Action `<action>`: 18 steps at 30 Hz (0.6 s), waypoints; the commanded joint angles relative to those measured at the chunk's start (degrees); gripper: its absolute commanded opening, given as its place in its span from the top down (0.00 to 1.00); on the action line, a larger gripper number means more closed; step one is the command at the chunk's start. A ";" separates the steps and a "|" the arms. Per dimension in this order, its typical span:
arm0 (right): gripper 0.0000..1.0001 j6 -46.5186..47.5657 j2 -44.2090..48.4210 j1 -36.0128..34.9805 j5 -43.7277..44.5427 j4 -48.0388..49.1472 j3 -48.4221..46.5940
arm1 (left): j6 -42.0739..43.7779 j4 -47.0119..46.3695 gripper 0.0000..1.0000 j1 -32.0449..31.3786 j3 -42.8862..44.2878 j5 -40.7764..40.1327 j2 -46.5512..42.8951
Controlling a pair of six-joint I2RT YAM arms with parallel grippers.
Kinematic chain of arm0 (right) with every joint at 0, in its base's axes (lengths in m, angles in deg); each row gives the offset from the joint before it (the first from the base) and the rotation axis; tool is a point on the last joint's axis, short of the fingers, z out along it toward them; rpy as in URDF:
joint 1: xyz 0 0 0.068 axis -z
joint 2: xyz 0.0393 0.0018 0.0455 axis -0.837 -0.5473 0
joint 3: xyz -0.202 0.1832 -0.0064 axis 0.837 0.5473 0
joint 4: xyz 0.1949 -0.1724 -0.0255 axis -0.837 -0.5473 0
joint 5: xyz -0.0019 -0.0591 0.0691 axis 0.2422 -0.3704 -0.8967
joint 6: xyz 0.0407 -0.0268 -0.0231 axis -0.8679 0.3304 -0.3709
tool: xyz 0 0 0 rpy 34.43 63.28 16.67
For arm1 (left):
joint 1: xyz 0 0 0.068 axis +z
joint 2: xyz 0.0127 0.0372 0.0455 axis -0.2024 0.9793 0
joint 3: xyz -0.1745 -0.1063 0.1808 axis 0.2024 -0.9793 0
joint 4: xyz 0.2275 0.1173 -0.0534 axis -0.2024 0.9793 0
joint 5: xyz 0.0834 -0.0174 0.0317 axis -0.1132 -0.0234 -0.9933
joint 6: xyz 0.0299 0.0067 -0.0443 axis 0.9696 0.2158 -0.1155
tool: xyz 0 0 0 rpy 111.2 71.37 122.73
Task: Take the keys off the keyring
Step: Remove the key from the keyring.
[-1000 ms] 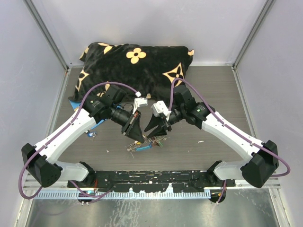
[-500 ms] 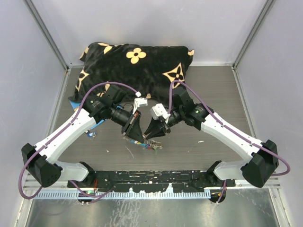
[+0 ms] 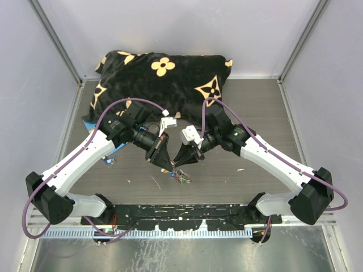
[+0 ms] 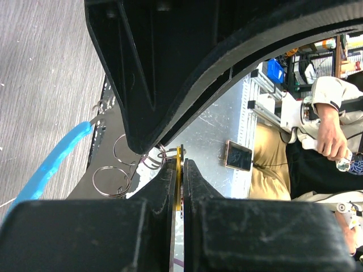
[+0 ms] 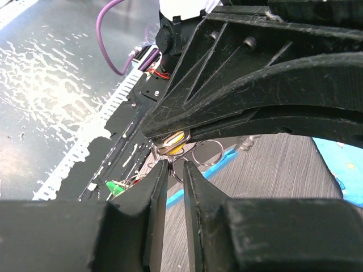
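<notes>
Left tool (image 4: pixel 178 167) clamps a yellow key (image 4: pixel 178 152); right tool (image 5: pixel 174 166) is closing on the keyring (image 4: pixel 54 161) right beside it.

Counter (image 3: pixel 266 113): open wood at right rear and right front, plus a bare strip at left front between the left arm and the base rail (image 3: pixel 181 214). Rear: dark patterned cushion (image 3: pixel 164 73) fills most of the back. Centre: left pincer (image 3: pixel 168 165) and right pincer (image 3: pixel 177 164) meet tip to tip, with no passage between them. The keyring (image 4: pixel 148 162) hangs at the tips and the keys (image 3: pixel 182 177) are bunched just beneath. Flanks: side walls (image 3: pixel 39 113) close in on both sides.
</notes>
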 commanded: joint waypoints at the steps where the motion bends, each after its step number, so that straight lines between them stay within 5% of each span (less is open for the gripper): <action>1: 0.76 0.57 0.78 -0.34 -0.10 1.02 0.60 | 0.75 -0.98 1.00 -0.24 3.26 2.92 -0.80; 4: 0.78 0.10 0.80 -0.46 -0.04 1.38 0.65 | 0.73 -1.01 1.00 -0.25 3.51 3.03 -0.45; 10: 0.99 -1.02 1.22 -0.25 -1.20 1.17 -0.12 | 0.79 -0.32 1.00 -0.25 3.70 2.42 -0.47; 18: 0.99 -1.37 2.78 3.58 -3.73 0.25 0.48 | 0.58 0.62 1.00 0.13 0.92 0.81 -5.09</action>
